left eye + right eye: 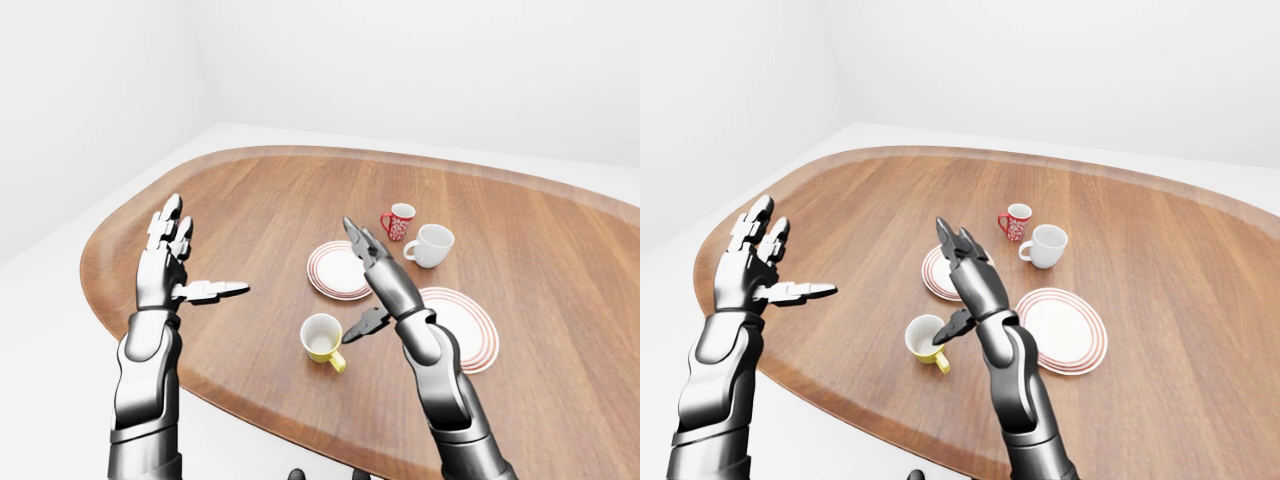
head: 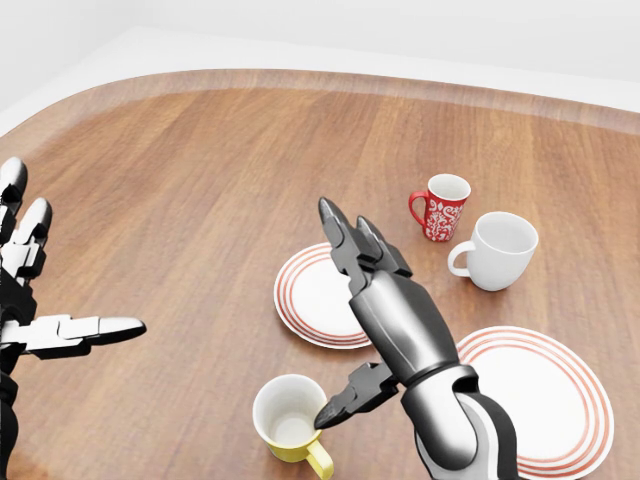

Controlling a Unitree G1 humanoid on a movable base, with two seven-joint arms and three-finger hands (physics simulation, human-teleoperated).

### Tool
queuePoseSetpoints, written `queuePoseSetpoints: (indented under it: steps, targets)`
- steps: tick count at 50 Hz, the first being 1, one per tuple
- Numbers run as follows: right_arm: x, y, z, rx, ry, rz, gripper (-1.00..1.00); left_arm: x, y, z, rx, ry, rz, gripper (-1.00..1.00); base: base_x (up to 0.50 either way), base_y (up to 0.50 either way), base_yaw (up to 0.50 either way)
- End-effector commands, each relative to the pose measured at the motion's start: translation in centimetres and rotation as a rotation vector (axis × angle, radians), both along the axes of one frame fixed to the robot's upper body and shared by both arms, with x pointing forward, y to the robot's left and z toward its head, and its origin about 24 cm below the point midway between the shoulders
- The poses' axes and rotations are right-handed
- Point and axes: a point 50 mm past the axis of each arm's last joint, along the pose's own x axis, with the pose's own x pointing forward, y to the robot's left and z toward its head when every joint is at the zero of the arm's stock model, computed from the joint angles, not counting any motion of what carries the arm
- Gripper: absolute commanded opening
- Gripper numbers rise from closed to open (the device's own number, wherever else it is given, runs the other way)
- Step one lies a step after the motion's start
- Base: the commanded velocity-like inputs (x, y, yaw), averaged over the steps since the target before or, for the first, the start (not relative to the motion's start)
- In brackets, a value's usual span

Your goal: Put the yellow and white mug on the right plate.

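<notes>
The yellow and white mug (image 2: 290, 420) stands upright on the wooden table (image 2: 200, 170), low in the head view, its handle pointing down and to the right. The right plate (image 2: 545, 395), white with red rings, lies to the mug's right with nothing on it. My right hand (image 2: 338, 315) is open between them. Its fingers point up the view over the left plate's edge, and its thumb tip hangs just above the mug's right rim. My left hand (image 2: 60, 270) is open at the head view's left edge, far from the mug.
The left plate (image 2: 310, 290), also red-ringed, lies above the mug, partly behind my right hand. A red patterned mug (image 2: 440, 208) and a white mug (image 2: 500, 250) stand above the right plate. The table's rounded edge runs across the top of the head view, far beyond the mugs.
</notes>
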Motion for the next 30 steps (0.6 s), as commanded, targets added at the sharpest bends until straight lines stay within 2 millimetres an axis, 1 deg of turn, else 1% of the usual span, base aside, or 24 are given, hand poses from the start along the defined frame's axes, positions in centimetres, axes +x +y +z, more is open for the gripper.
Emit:
queuePoseSetpoints:
  steps: [1, 4, 9, 14, 21, 30]
  targets:
    - [0.0, 0.7, 0.3, -0.074, -0.014, 0.013, 1.0, -0.1, 0.8, 0.6, -0.001, -0.018, 0.012, 0.88, 0.0, 0.0, 0.0]
    - [-0.1, 0.7, 0.0, -0.096, -0.007, 0.009, 1.0, -0.2, 1.0, 1.0, 0.005, -0.036, 0.014, 0.88, 0.0, 0.0, 0.0]
    - [0.1, 0.8, -0.1, -0.12, -0.004, 0.005, 1.0, -0.1, 1.1, 0.8, 0.003, -0.024, 0.018, 0.88, 0.0, 0.0, 0.0]
    - [0.4, 1.2, -0.8, -0.133, 0.022, 0.011, 1.0, -0.2, 1.2, 1.0, 0.004, -0.036, 0.02, 0.88, 0.0, 0.0, 0.0]
    - [1.3, 1.7, -2.5, -0.099, 0.096, 0.011, 1.0, -0.1, 1.6, 1.2, 0.002, -0.036, 0.028, 0.88, 0.0, 0.0, 0.0]
    - [1.7, 2.2, -3.2, -0.098, 0.116, 0.017, 1.0, -0.1, 1.5, 1.2, 0.004, -0.04, 0.028, 0.88, 0.0, 0.0, 0.0]
